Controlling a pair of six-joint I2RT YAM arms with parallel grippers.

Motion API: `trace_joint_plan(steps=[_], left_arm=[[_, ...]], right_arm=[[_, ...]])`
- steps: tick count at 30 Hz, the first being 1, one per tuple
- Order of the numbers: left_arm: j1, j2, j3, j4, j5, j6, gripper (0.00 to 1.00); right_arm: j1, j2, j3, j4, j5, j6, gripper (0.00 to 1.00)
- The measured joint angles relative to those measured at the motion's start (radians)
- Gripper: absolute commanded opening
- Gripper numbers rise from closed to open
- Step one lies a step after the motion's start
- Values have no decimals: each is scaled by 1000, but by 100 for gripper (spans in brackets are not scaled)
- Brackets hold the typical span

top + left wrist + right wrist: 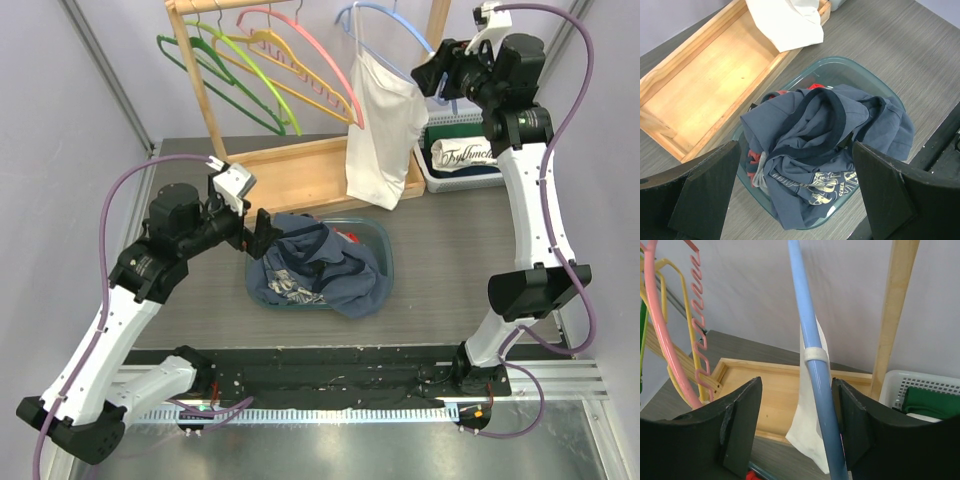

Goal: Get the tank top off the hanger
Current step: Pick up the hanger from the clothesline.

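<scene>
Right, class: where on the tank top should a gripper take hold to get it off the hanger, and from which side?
Probably the strap, where it loops over the blue hanger arm: a thin band across a sloping bar, easy to pinch and slide off the end. Come from the right, where the right gripper straddles that arm, open.

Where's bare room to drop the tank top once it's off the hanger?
Free: wooden tray floor left of the tank top; gray table between bin and right arm. Crowded: bin heaped with clothes, white basket filled.
</scene>
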Motion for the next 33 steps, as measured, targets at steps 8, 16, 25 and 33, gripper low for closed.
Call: trace_joint_plan(steps=[8,16,25,33], left_arm=[[14,-3,0,5,9,-25,100],[21,-4,0,13,16,-43,100],[26,-4,-5,16,18,-45,100],[32,-9,-13,21,19,-46,100]], right_arm=[[0,37,43,36,-34,29,49],[5,122,101,30,-32,29,33],[58,130,111,21,-3,-22,1],[104,80,-15,144,92,-49,1]])
